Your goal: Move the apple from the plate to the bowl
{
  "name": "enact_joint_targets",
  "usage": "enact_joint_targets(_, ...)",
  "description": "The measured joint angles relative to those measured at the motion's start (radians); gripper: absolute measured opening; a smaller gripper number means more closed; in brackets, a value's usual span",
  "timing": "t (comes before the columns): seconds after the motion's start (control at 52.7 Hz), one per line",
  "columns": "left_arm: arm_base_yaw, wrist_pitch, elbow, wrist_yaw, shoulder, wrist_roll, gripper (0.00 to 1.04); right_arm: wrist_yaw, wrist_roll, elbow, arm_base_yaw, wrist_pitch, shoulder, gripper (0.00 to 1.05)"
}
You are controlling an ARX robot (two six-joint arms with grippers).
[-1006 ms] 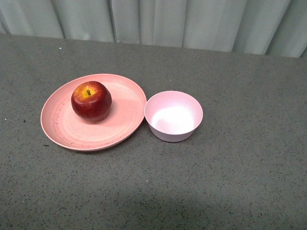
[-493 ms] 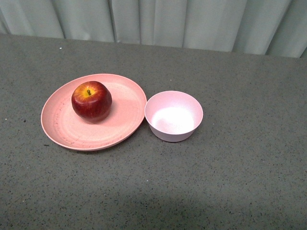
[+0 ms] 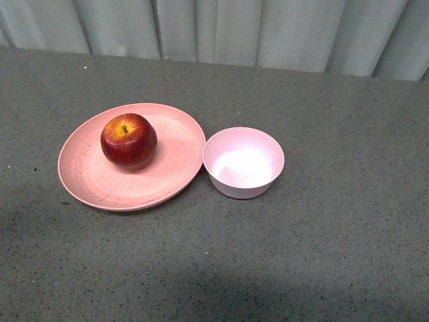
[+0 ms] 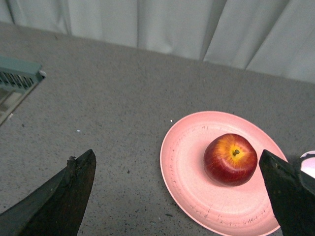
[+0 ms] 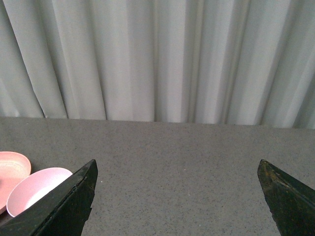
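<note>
Sitting stem-up on the one salmon-pink plate (image 3: 87, 178), a little toward its far side, is the single apple (image 3: 129, 142). The plate is lying left of the worktop's (image 3: 322, 241) middle. One pale pink bowl (image 3: 241, 191) is standing just beside the plate's right rim; I cannot tell whether they are touching. Two grippers are showing, and only in the wrist views. The left gripper (image 4: 176, 153) is hanging left of the plate, jaws spread wide and gripping nothing. The right gripper (image 5: 177, 162) is hanging right of the bowl, likewise spread and empty. Neither arm is showing from the front. The left wrist view is cutting the bowl off at its edge. Compared with a second ago, apple, plate and bowl are lying just where they were.
</note>
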Motion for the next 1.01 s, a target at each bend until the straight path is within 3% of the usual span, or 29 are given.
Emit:
enact_joint_targets(0.285,-0.057,0.035,0.249,0.040,0.395,-0.009,0.98,0.000,0.000,0.000,0.000,0.000,0.000,0.95)
enact_joint_targets(0.398,-0.077,-0.033,0.382,0.071,0.552,-0.050,0.98,0.000,0.000,0.000,0.000,0.000,0.000,0.95)
enact_joint_targets(0.474,-0.084,-0.082,0.455,0.039,0.626,-0.047,0.98,0.000,0.000,0.000,0.000,0.000,0.000,0.95)
enact_joint_targets(0.721,-0.102,-0.208,0.568,0.083,0.729,-0.120,0.98,0.000,0.000,0.000,0.000,0.000,0.000,0.95)
enact_joint_targets(1.006,-0.135,-0.227,0.605,0.123,0.772,-0.124,0.98,0.000,0.000,0.000,0.000,0.000,0.000,0.95)
